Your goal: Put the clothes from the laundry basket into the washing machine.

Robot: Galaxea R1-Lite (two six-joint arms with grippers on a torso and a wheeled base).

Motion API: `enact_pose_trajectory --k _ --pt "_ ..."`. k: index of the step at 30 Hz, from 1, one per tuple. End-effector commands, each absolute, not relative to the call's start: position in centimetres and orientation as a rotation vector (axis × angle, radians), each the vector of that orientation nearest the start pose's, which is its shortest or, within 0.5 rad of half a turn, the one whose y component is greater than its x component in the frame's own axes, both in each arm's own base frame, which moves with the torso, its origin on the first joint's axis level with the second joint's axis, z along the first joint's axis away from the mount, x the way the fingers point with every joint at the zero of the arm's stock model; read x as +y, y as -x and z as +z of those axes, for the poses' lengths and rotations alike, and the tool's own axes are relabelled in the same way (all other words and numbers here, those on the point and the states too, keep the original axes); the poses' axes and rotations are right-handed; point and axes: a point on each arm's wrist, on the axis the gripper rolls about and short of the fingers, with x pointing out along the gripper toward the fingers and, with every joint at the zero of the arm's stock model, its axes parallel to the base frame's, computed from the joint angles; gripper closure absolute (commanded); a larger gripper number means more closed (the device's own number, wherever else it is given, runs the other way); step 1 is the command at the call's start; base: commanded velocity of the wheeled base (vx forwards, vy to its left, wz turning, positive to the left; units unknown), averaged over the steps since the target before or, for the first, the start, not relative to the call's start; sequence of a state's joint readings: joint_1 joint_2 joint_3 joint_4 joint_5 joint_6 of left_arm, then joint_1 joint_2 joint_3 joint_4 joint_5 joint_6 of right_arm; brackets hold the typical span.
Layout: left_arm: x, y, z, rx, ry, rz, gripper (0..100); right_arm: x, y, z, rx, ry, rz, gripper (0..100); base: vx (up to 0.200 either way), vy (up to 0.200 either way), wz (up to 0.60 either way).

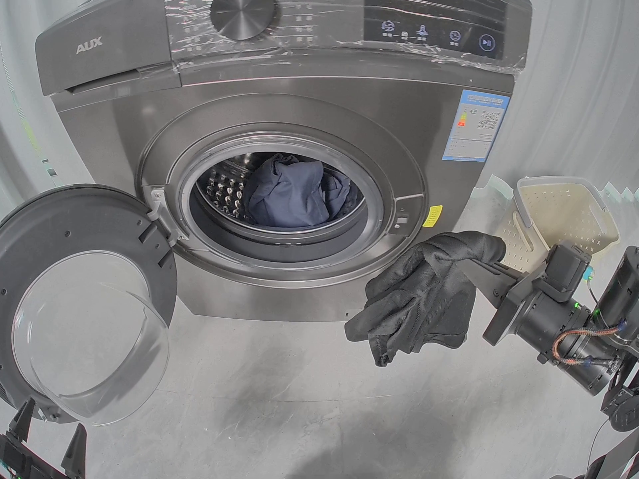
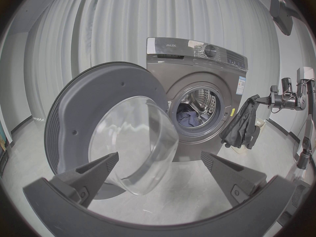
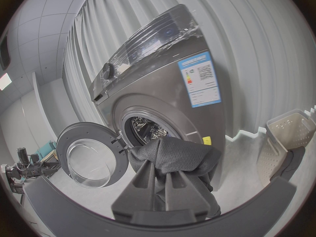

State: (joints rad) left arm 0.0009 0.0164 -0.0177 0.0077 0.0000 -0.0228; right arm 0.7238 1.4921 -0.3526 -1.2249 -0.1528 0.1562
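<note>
The right claw [image 1: 480, 259] is clamped on a black garment [image 1: 419, 297] that hangs long axis downward above the grey floor [image 1: 266, 394], between the open washing machine [image 1: 279, 101] and the beige laundry basket [image 1: 562, 214]. The left claw [image 2: 158, 154] gapes wide near the swung-open door [image 1: 73, 247]. White curtains [image 1: 586, 68] hang behind, and a blue-edged label [image 1: 476, 126] marks the machine's front.

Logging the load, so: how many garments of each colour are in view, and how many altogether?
Dark blue: 1, the blue garment in the washing machine.
Black: 2, the black garment in the right hand; a dark cloth by the laundry basket.
Total: 3.
</note>
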Motion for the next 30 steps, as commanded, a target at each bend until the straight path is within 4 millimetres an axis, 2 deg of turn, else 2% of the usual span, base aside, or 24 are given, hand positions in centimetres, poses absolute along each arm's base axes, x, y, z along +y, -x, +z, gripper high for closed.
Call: enact_pose_trajectory --k 1,8,11,26,30 --pt "0.0 2.28 7.56 0.008 0.023 0.002 0 14.32 -16.72 17.98 -0.03 -0.187 0.575 100 0.0 0.0 0.0" --pt "0.0 2.28 7.56 0.008 0.023 0.002 0 14.32 -16.72 17.98 -0.029 -0.19 0.575 100 0.0 0.0 0.0" --pt "0.0 2.28 7.58 0.006 0.023 0.002 0 14.37 -16.71 17.93 -0.025 -0.193 0.577 100 -0.2 0.0 0.0" --pt "0.0 2.28 7.58 0.006 0.018 0.002 0 14.65 -16.88 17.41 -0.004 -0.18 0.58 100 0.0 0.0 0.0" --pt "0.0 2.28 7.58 0.006 0.02 0.002 0 14.93 -17.13 17.17 0.006 -0.169 0.582 100 0.0 -0.2 0.0"
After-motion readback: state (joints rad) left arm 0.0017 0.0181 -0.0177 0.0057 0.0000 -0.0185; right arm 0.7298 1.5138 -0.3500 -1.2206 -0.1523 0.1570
